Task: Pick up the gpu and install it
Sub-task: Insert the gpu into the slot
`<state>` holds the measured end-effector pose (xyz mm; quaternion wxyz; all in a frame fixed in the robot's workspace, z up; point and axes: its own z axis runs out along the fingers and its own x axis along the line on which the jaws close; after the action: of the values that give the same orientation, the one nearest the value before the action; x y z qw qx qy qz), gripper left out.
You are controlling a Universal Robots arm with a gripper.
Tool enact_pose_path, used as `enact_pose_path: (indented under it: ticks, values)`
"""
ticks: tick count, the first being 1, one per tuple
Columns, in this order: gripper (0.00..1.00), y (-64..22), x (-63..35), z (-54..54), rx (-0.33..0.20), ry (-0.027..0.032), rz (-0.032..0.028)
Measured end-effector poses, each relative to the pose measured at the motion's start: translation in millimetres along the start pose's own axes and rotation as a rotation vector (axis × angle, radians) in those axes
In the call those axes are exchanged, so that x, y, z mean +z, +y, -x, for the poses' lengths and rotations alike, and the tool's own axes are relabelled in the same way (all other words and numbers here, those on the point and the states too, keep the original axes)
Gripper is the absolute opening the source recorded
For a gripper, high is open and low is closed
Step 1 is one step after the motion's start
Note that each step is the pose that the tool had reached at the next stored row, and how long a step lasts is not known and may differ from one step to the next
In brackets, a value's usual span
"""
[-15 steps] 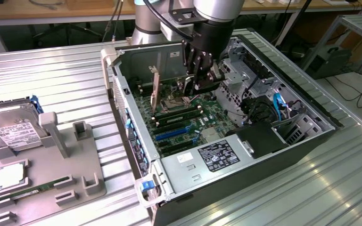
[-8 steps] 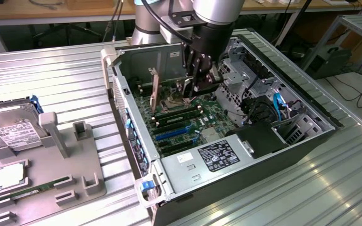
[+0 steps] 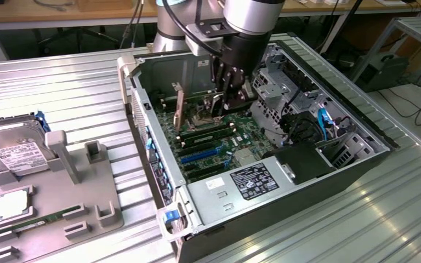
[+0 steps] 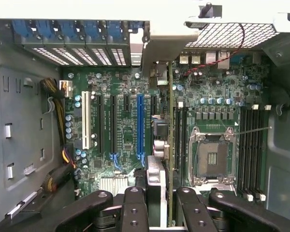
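Observation:
My gripper (image 4: 163,212) is down inside the open computer case (image 3: 357,123), shut on the gpu (image 4: 169,145). In the wrist view the card runs edge-on between my two black fingers (image 4: 135,209), with its silver metal bracket (image 4: 166,43) at the case's rear wall. It stands upright over the motherboard (image 4: 121,87), between the blue expansion slot (image 4: 140,125) and the CPU socket (image 4: 212,157). Whether its edge sits in a slot is hidden. In the exterior view the gripper (image 3: 229,101) hangs over the board's far half, with the gpu (image 3: 209,107) below it.
Case walls and a drive cage (image 3: 284,87) close in around the gripper. A white slot (image 4: 85,121) and memory slots (image 4: 251,145) flank the board. Outside, on the exterior view's left, a grey fixture tray (image 3: 57,208) holds a hard drive (image 3: 13,153) and a green memory stick (image 3: 24,224).

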<state>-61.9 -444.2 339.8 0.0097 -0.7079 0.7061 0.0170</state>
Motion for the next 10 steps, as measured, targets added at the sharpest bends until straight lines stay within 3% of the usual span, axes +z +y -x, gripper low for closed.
enact_pose_path:
  ticks: [2,10]
  values:
    - [0.28,0.2,1.8,0.0,0.000,-0.0049,0.0000]
    - [0.28,3.4,13.7,-0.8,-0.004,-0.0070,0.0018]
